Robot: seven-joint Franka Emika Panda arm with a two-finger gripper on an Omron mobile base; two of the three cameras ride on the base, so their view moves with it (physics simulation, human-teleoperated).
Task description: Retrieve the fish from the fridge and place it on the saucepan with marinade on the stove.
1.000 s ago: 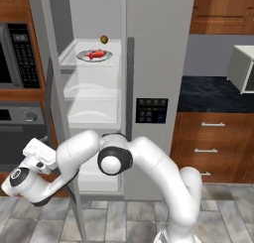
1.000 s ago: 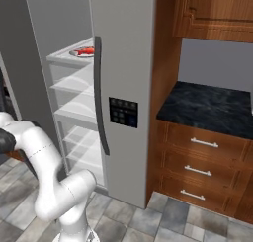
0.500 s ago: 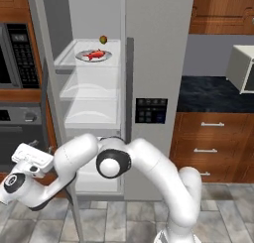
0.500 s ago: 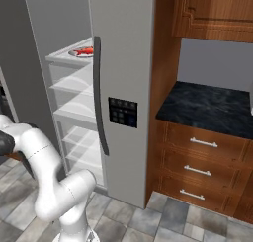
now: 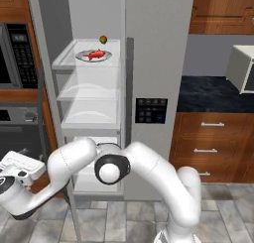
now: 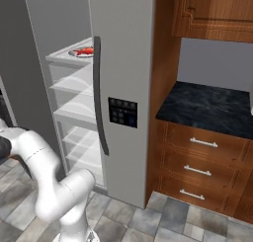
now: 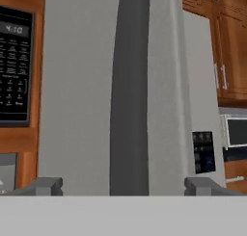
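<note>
One door of the fridge (image 5: 158,63) is swung open, and the fish (image 5: 95,54) is sitting on a grey plate (image 5: 84,57) on the top shelf, with a little round fruit (image 5: 103,39) just behind it. So the target's in plain sight, just nowhere near being grabbed yet.

The end effector (image 7: 123,186) is parked off to the left, at about door-handle height, pointing at the handle of the open door (image 7: 129,90). Jaws are spread wide with nothing between them.

What I'd worry about from here: the arm is folded right in front of the lower shelves, and the hand has to travel from door-handle height up to the top shelf. Swinging up past that door edge looks tight, so clipping the door seems like a real risk. The fish is also small and lying flat on the plate, so a sloppy approach could shove the plate back, bump the fruit, or close on the plate rim instead. Can't see the stove or pan from here.
</note>
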